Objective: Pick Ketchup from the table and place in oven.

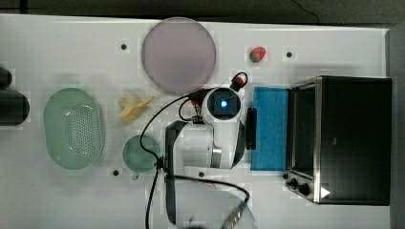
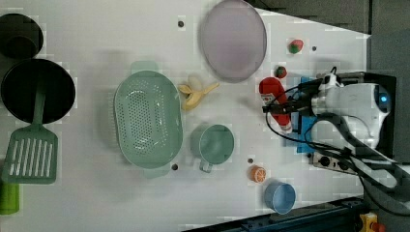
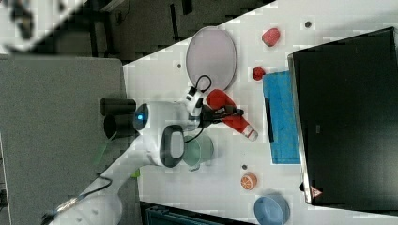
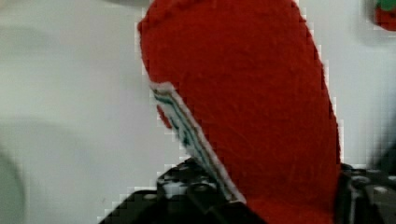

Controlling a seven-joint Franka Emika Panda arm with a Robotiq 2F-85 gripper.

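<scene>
The ketchup (image 2: pixel 273 100) is held above the table (image 2: pixel 96 193) in the right half of the left view, its red body toward the lilac plate (image 2: pixel 233 38) and its white cap toward the lower right, just beside the blue mat (image 2: pixel 305 140). The gripper (image 2: pixel 283 107) sits across the bottle's middle; in the wrist view the red body (image 4: pixel 252 116) runs down between the black finger parts at the frame's lower edge, so the fingers straddle it and hold it. In the right view the ketchup (image 3: pixel 230 117) shows at centre, slanting down-right, with the gripper (image 3: pixel 225 112) over it. The oven (image 1: pixel 351 138) stands at the top view's right, its open front toward the mat (image 1: pixel 270 129). In the left view a banana (image 2: pixel 196 93), a green colander (image 2: pixel 147 118) and a green cup (image 2: pixel 215 144) lie left of the bottle, well apart from it.
</scene>
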